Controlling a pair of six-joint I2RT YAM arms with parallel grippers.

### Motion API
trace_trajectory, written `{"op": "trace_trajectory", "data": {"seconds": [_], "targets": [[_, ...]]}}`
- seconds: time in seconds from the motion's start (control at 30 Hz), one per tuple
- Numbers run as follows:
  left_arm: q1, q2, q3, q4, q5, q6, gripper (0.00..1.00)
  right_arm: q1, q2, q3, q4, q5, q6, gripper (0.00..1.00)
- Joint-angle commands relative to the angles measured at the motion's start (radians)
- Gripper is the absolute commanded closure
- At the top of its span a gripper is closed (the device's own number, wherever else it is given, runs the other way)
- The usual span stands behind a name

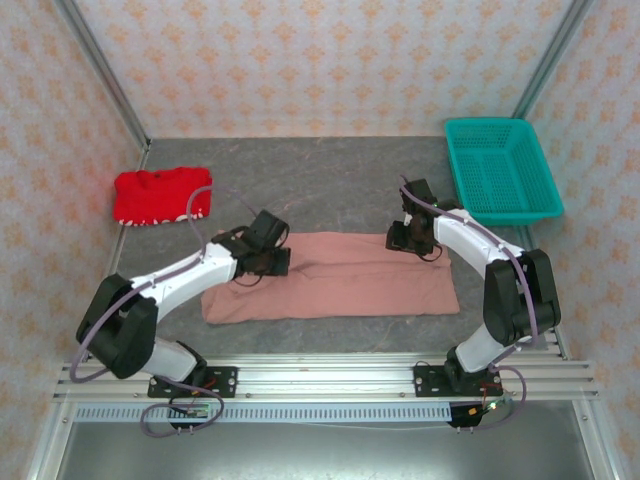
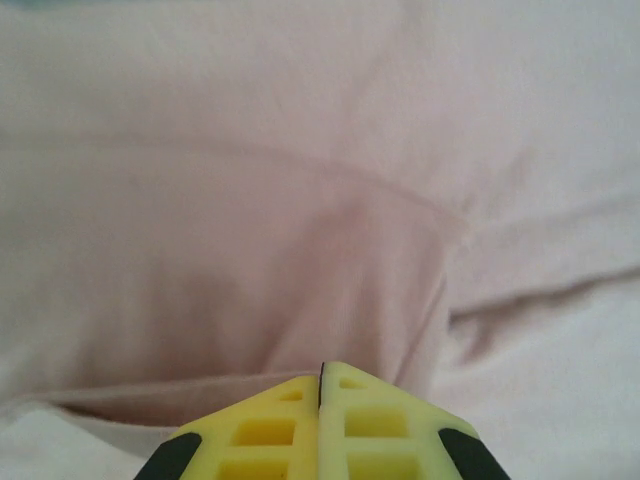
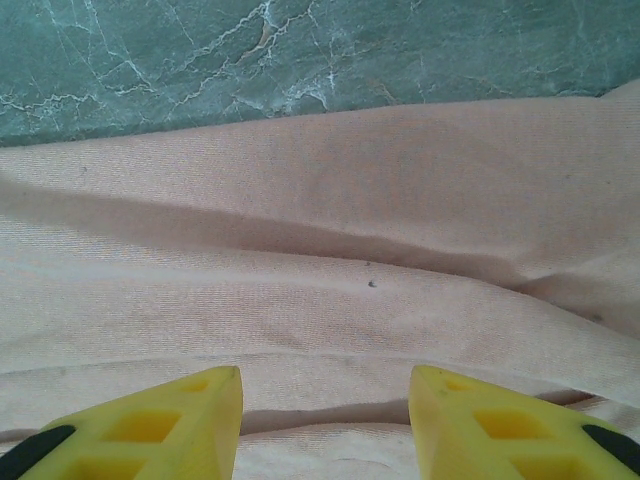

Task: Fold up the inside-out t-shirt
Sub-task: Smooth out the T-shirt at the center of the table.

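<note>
The salmon-pink t-shirt point(image 1: 330, 282) lies flat as a long band near-left of the teal basket point(image 1: 510, 214), with the right gripper point(image 3: 325, 388) part open over its basket-side end and the left gripper point(image 2: 321, 378) closed tip-to-tip at its other end.

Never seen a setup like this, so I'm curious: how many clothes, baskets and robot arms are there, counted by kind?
Clothes: 2, a pink t-shirt and a red garment
Baskets: 1, a teal basket
Robot arms: 2, the left arm and the right arm
Total: 5
</note>
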Motion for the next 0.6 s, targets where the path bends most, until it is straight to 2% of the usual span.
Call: {"op": "trace_trajectory", "data": {"seconds": [0.0, 0.1, 0.17, 0.27, 0.33, 0.43, 0.57], "targets": [[-0.082, -0.074, -0.088, -0.052, 0.008, -0.115, 0.91, 0.004, -0.031, -0.009, -0.022, 0.035, -0.016, 0.52], [-0.153, -0.144, -0.128, -0.024, 0.082, -0.129, 0.8, 0.004, -0.032, -0.015, -0.016, 0.029, -0.012, 0.52], [-0.161, -0.188, -0.124, -0.029, 0.138, -0.082, 0.7, 0.003, -0.029, -0.013, -0.013, 0.021, -0.008, 0.52], [-0.151, -0.245, -0.091, -0.101, 0.066, 0.006, 0.58, 0.004, -0.033, -0.011, -0.008, 0.011, -0.004, 0.52], [-0.107, -0.271, -0.088, -0.109, 0.02, 0.003, 0.56, 0.007, -0.036, -0.012, -0.006, 0.007, 0.0, 0.52], [0.035, -0.26, -0.082, -0.111, -0.004, -0.03, 0.55, 0.01, -0.039, -0.018, 0.003, 0.001, 0.006, 0.52], [0.192, -0.153, -0.058, -0.047, -0.002, -0.017, 0.55, 0.018, -0.023, -0.018, 0.012, -0.01, 0.012, 0.52]]}}
